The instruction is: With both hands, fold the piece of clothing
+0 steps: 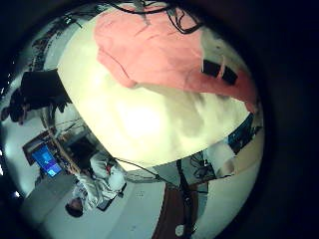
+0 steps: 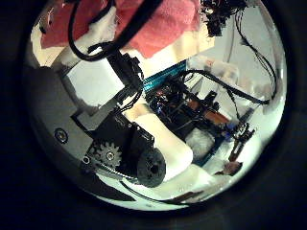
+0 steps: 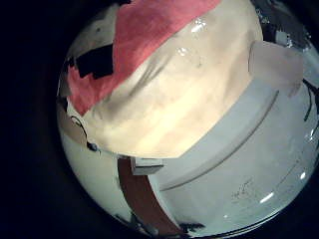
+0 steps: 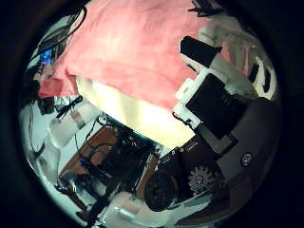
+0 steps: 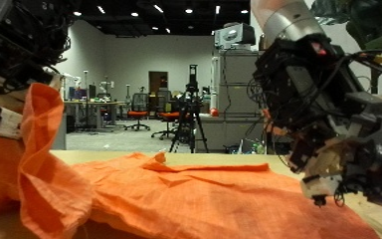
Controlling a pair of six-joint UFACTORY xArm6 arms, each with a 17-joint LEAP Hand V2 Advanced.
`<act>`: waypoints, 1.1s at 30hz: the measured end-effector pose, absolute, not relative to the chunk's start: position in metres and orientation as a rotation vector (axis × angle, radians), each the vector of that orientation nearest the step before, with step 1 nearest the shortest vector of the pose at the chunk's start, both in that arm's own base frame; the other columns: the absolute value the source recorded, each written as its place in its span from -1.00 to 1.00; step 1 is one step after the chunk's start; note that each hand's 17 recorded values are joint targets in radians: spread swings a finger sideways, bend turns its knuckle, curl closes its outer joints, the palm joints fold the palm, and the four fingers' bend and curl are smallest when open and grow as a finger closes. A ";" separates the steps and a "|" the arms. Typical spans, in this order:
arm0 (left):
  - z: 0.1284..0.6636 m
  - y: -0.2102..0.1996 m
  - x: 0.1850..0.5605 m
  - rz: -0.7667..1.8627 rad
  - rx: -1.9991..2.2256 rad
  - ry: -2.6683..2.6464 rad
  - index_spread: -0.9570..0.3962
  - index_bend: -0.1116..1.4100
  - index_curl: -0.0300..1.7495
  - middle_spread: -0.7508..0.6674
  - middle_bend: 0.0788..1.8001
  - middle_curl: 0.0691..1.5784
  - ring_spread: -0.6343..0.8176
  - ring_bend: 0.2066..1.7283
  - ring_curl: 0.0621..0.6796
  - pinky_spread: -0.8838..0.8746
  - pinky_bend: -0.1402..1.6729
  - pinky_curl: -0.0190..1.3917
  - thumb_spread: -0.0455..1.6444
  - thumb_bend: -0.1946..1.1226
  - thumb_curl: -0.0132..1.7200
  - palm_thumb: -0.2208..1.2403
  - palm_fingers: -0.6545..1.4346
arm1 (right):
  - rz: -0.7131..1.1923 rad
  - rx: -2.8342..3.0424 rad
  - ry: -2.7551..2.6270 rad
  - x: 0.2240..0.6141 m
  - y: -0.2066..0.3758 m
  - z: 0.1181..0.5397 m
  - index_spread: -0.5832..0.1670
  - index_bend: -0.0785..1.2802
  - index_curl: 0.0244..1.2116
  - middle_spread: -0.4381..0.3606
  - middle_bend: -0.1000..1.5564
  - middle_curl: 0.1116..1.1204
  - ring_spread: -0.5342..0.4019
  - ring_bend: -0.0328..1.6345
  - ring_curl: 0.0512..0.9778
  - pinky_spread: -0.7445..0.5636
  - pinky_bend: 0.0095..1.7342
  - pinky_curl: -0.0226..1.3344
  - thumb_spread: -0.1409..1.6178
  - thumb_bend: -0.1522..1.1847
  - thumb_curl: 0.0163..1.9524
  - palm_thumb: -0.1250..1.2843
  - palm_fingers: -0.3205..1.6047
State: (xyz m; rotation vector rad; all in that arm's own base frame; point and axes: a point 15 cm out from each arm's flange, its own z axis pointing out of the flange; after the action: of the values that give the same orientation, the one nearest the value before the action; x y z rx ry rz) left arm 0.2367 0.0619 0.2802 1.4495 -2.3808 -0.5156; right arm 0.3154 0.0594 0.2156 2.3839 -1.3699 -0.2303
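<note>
An orange cloth (image 5: 178,199) lies spread over the cream table (image 5: 377,224). One corner of it rises in a tall peak (image 5: 39,110) to my left hand (image 5: 19,45), whose fingers are curled on it. My right hand (image 5: 337,149) hangs over the cloth's other edge, its fingers (image 5: 321,184) fairly straight and just above the fabric. The left thumb side palm view shows the cloth (image 2: 153,24) at the tips of that hand's fingers (image 2: 120,72). The right thumb side palm view shows the cloth (image 4: 123,47) close under straight fingers (image 4: 214,71).
The left little finger side palm view shows the cloth (image 1: 150,50) on the round-looking table top (image 1: 150,119), with bare table beside it. The right little finger side palm view shows the cloth (image 3: 150,35) and bare table (image 3: 169,100). Lab equipment stands behind the table (image 5: 191,110).
</note>
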 end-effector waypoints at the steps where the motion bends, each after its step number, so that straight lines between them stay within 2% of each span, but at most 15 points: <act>1: 0.284 0.062 0.238 -0.505 1.453 -2.382 -0.65 -0.59 0.04 -0.72 0.11 -0.37 -0.98 -0.27 0.17 -0.93 -0.14 -0.32 0.29 -0.73 -0.63 0.32 0.71 | -0.224 2.391 -1.375 0.314 0.059 0.221 -0.20 0.69 0.35 -0.25 0.67 0.43 -0.40 0.64 0.53 -0.30 0.37 0.37 0.35 -0.63 -0.34 0.86 0.40; 5: 0.298 0.056 0.241 -0.454 1.458 -2.377 -0.65 -0.59 0.04 -0.72 0.11 -0.37 -0.98 -0.27 0.18 -0.92 -0.13 -0.31 0.29 -0.73 -0.63 0.32 0.71 | -0.192 2.411 -1.423 0.312 0.052 0.244 -0.19 0.70 0.38 -0.25 0.68 0.43 -0.40 0.63 0.56 -0.29 0.36 0.42 0.37 -0.68 -0.32 0.79 0.39; 6: 0.300 0.056 0.242 -0.451 1.458 -2.375 -0.65 -0.59 0.05 -0.72 0.11 -0.37 -0.98 -0.27 0.18 -0.92 -0.13 -0.31 0.29 -0.73 -0.63 0.32 0.71 | -0.183 2.417 -1.438 0.313 0.050 0.248 -0.19 0.68 0.38 -0.26 0.66 0.42 -0.40 0.63 0.55 -0.29 0.36 0.42 0.40 -0.81 -0.35 0.59 0.38; 7: 0.300 0.055 0.241 -0.450 1.457 -2.376 -0.65 -0.60 0.05 -0.72 0.11 -0.37 -0.98 -0.27 0.18 -0.92 -0.13 -0.31 0.29 -0.73 -0.63 0.32 0.71 | -0.174 2.421 -1.457 0.313 0.049 0.252 -0.19 0.67 0.38 -0.26 0.65 0.42 -0.40 0.63 0.55 -0.29 0.36 0.43 0.41 -0.81 -0.35 0.57 0.39; 9: 0.298 0.055 0.240 -0.451 1.453 -2.372 -0.65 -0.60 0.05 -0.72 0.11 -0.37 -0.98 -0.27 0.18 -0.92 -0.12 -0.31 0.29 -0.73 -0.63 0.32 0.71 | -0.176 2.419 -1.474 0.309 0.046 0.259 -0.22 0.52 0.36 -0.27 0.59 0.38 -0.40 0.62 0.53 -0.32 0.35 0.42 0.45 -0.87 -0.41 0.41 0.28; 12: 0.295 0.055 0.239 -0.456 1.449 -2.367 -0.65 -0.60 0.05 -0.72 0.11 -0.37 -0.98 -0.27 0.18 -0.92 -0.12 -0.31 0.29 -0.73 -0.63 0.32 0.71 | -0.188 2.414 -1.463 0.305 0.047 0.257 -0.30 0.18 0.31 -0.28 0.44 0.32 -0.45 0.61 0.48 -0.46 0.31 0.37 0.47 -0.89 -0.52 0.06 -0.09; 13: 0.295 0.055 0.239 -0.456 1.449 -2.366 -0.65 -0.60 0.05 -0.72 0.11 -0.37 -0.98 -0.27 0.18 -0.92 -0.12 -0.31 0.29 -0.73 -0.63 0.32 0.71 | -0.196 2.410 -1.457 0.302 0.047 0.255 -0.31 0.14 0.29 -0.29 0.43 0.31 -0.46 0.60 0.46 -0.48 0.29 0.35 0.47 -0.88 -0.54 0.04 -0.12; 14: 0.294 0.055 0.239 -0.457 1.447 -2.365 -0.65 -0.60 0.05 -0.72 0.11 -0.37 -0.98 -0.27 0.18 -0.92 -0.12 -0.31 0.29 -0.73 -0.63 0.32 0.71 | -0.215 2.400 -1.444 0.295 0.046 0.247 -0.31 0.05 0.25 -0.29 0.39 0.29 -0.47 0.57 0.43 -0.51 0.21 0.31 0.46 -0.88 -0.56 -0.04 -0.28; 15: 0.293 0.055 0.239 -0.457 1.446 -2.364 -0.65 -0.60 0.05 -0.72 0.11 -0.37 -0.98 -0.27 0.19 -0.92 -0.12 -0.31 0.30 -0.73 -0.63 0.32 0.71 | -0.242 2.383 -1.427 0.285 0.044 0.234 -0.32 0.02 0.22 -0.28 0.34 0.26 -0.45 0.50 0.39 -0.49 0.09 0.28 0.44 -0.88 -0.59 -0.13 -0.47; 16: 0.293 0.055 0.239 -0.456 1.445 -2.363 -0.65 -0.60 0.05 -0.72 0.11 -0.37 -0.98 -0.27 0.19 -0.92 -0.12 -0.31 0.30 -0.73 -0.63 0.32 0.71 | -0.264 2.370 -1.415 0.276 0.042 0.224 -0.32 0.08 0.22 -0.26 0.30 0.22 -0.38 0.39 0.34 -0.39 -0.07 0.23 0.41 -0.89 -0.61 -0.21 -0.64; 17: 0.293 0.055 0.239 -0.457 1.444 -2.364 -0.65 -0.60 0.05 -0.72 0.11 -0.37 -0.98 -0.27 0.19 -0.92 -0.12 -0.31 0.30 -0.73 -0.64 0.32 0.71 | -0.279 2.361 -1.406 0.268 0.040 0.215 -0.32 0.08 0.22 -0.26 0.30 0.22 -0.38 0.39 0.34 -0.39 -0.07 0.23 0.41 -0.89 -0.61 -0.21 -0.64; 18: 0.293 0.055 0.239 -0.456 1.443 -2.364 -0.65 -0.60 0.05 -0.72 0.11 -0.36 -0.98 -0.27 0.19 -0.92 -0.12 -0.31 0.30 -0.73 -0.64 0.32 0.71 | -0.294 2.354 -1.397 0.260 0.038 0.205 -0.29 0.05 0.15 -0.22 0.23 0.15 -0.30 0.27 0.24 -0.22 -0.21 0.15 0.37 -0.87 -0.63 -0.29 -0.73; 20: 0.292 0.055 0.238 -0.455 1.444 -2.361 -0.65 -0.60 0.05 -0.72 0.12 -0.36 -0.98 -0.27 0.19 -0.92 -0.12 -0.31 0.31 -0.73 -0.64 0.32 0.71 | -0.301 2.357 -1.388 0.250 0.037 0.184 -0.23 -0.04 0.04 -0.16 0.13 0.05 -0.21 0.16 0.09 -0.03 -0.31 0.01 0.33 -0.84 -0.65 -0.33 -0.70; 24: 0.291 0.056 0.240 -0.461 1.443 -2.361 -0.65 -0.60 0.05 -0.72 0.12 -0.36 -0.98 -0.27 0.20 -0.92 -0.13 -0.31 0.31 -0.73 -0.64 0.32 0.71 | -0.294 2.380 -1.389 0.245 0.039 0.165 -0.14 -0.17 -0.06 -0.11 0.04 -0.04 -0.11 0.09 -0.02 0.14 -0.39 -0.10 0.29 -0.82 -0.67 -0.35 -0.65; 33: 0.293 0.056 0.241 -0.460 1.443 -2.364 -0.65 -0.60 0.06 -0.71 0.12 -0.36 -0.98 -0.27 0.19 -0.92 -0.13 -0.30 0.31 -0.73 -0.63 0.32 0.70 | -0.259 2.420 -1.420 0.246 0.045 0.139 -0.03 -0.34 -0.19 -0.02 -0.12 -0.18 -0.03 -0.02 -0.14 0.25 -0.50 -0.25 0.28 -0.80 -0.68 -0.24 -0.57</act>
State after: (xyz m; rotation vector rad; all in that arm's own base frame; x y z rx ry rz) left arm 0.2407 0.0560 0.2927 1.4430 -2.3639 -0.4599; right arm 0.2457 0.0447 0.1388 2.4199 -1.4205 -0.2593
